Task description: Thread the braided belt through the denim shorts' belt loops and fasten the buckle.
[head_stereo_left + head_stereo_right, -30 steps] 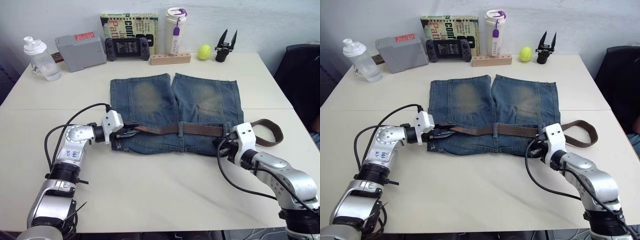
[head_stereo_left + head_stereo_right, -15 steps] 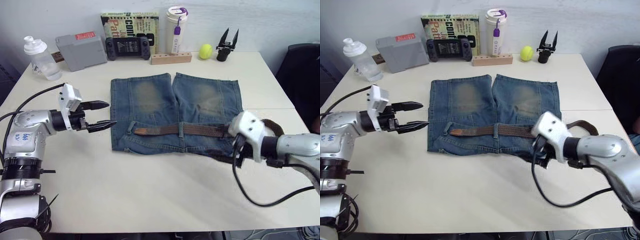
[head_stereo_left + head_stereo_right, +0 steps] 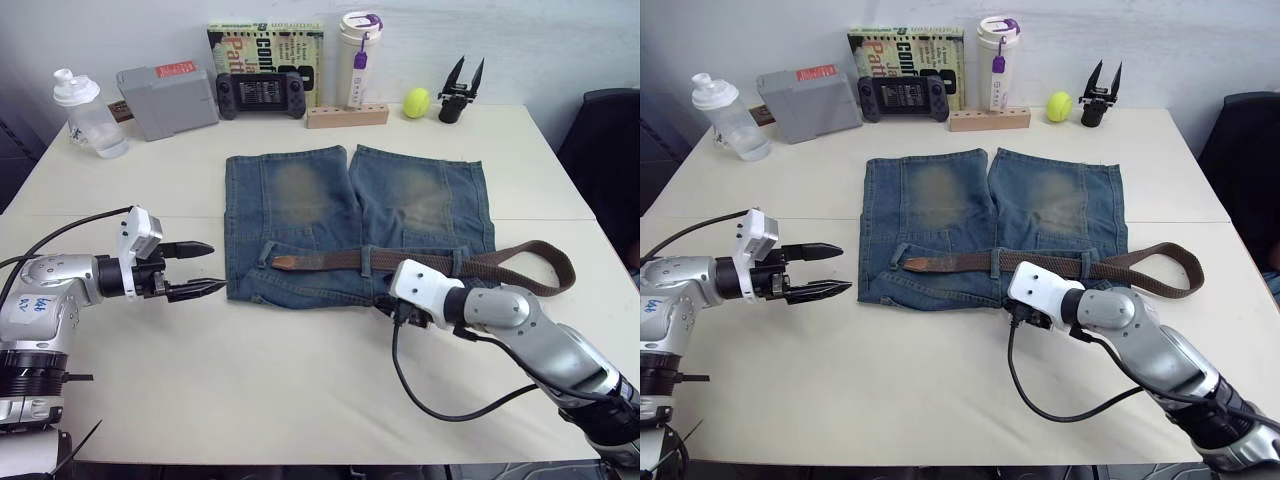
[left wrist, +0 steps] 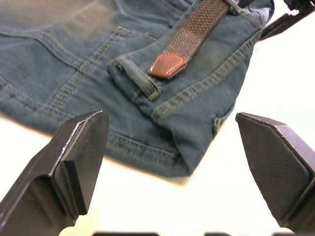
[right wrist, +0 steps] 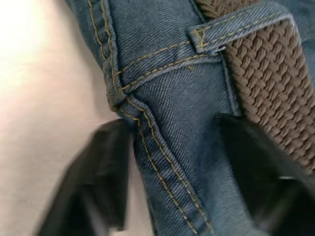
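The denim shorts (image 3: 355, 215) lie flat mid-table, waistband toward me. The braided belt (image 3: 420, 262) runs through belt loops (image 3: 366, 262) along the waistband. Its tan leather tip (image 4: 167, 65) rests just short of the leftmost loop (image 4: 140, 81), and its other end curls in a loop (image 3: 545, 265) off the right side. The buckle is hidden. My left gripper (image 3: 197, 271) is open and empty, just left of the shorts' corner. My right gripper (image 5: 177, 162) is open, its fingers on either side of the waistband's near edge (image 5: 182, 113), under a belt loop (image 5: 236, 24).
Along the far edge stand a water bottle (image 3: 88, 113), a grey box (image 3: 167, 87), a game console (image 3: 260, 92), a book (image 3: 265, 40), a tumbler (image 3: 360, 55), a wooden block (image 3: 347, 116), a tennis ball (image 3: 416, 101) and a spare black gripper (image 3: 460, 90). A dark chair (image 3: 605, 150) is right.
My left gripper let go of the belt tip, opened and drew back left of the shorts. My right gripper moved left along the waistband's near edge, from the right end to the middle.
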### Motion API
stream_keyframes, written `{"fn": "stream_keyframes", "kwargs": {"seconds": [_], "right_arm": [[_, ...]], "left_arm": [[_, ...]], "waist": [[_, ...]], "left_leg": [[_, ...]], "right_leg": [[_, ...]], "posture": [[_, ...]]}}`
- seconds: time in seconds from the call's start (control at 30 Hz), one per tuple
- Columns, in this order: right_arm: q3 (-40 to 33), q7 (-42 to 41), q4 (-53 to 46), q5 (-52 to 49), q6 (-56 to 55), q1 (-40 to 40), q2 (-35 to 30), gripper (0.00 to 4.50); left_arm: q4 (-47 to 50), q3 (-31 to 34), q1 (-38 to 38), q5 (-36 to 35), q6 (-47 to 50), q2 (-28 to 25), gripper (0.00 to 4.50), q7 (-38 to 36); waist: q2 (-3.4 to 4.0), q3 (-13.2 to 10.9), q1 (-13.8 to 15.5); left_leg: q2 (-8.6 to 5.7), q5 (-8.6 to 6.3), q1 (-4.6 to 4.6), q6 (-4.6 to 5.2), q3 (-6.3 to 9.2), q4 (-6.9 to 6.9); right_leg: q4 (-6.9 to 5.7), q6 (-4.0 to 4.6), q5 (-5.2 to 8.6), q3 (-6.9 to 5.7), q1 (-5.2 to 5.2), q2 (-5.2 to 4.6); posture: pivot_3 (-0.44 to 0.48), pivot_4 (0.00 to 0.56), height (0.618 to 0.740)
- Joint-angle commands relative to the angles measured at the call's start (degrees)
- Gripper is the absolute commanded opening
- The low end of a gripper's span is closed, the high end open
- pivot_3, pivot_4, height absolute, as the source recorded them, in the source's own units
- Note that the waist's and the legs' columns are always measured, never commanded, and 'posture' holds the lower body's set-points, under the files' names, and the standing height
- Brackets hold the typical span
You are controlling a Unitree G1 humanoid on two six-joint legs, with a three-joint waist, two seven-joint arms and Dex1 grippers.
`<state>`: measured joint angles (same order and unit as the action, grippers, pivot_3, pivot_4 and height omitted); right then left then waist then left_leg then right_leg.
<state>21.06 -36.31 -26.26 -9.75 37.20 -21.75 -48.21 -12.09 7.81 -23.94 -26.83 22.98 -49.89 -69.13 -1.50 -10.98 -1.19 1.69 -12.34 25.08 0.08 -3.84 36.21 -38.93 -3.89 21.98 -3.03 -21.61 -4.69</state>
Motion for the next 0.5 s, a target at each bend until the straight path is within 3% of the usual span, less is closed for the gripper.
{"fn": "stream_keyframes", "kwargs": {"seconds": [0.03,0.1,0.3,0.5], "right_arm": [[-0.1,-5.22,3.22,7.43,-15.12,3.31,-6.66,1.31],[-1.76,-9.12,5.14,7.62,-22.59,4.65,-9.74,0.19],[-7.22,-17.95,23.36,10.57,-51.27,4.49,-19.69,0.19],[-2.81,-17.14,49.0,22.52,-71.81,-10.7,-15.76,0.19]], "left_arm": [[2.8,0.96,0.22,-0.55,0.21,1.11,4.5,1.29],[2.8,0.78,0.1,-0.69,0.32,1.57,4.5,1.31],[2.35,0.22,0.12,-0.4,0.32,2.91,4.5,0.93],[2.99,-0.85,-0.38,-0.21,0.64,4.96,4.5,1.26]], "waist": [[0.0,0.0,0.17],[0.0,0.0,0.37],[0.1,-0.06,1.14],[0.11,-0.07,0.52]], "left_leg": [[-0.01,0.0,0.01,0.01,0.0,0.02],[-0.06,-0.09,-0.02,0.15,-0.04,0.08],[-0.06,-0.08,-0.03,0.13,-0.1,0.12],[-0.03,-0.07,-0.07,0.12,-0.22,0.37]], "right_leg": [[0.01,0.0,0.0,0.0,0.01,-0.01],[0.0,-0.05,-0.03,0.01,0.06,-0.06],[0.03,-0.06,-0.03,0.0,0.08,-0.01],[-0.07,-0.18,-0.09,0.12,0.1,0.03]], "posture": [[0.0,0.15,0.693],[0.0,0.15,0.693],[0.0,0.15,0.693],[0.0,0.15,0.693]]}}
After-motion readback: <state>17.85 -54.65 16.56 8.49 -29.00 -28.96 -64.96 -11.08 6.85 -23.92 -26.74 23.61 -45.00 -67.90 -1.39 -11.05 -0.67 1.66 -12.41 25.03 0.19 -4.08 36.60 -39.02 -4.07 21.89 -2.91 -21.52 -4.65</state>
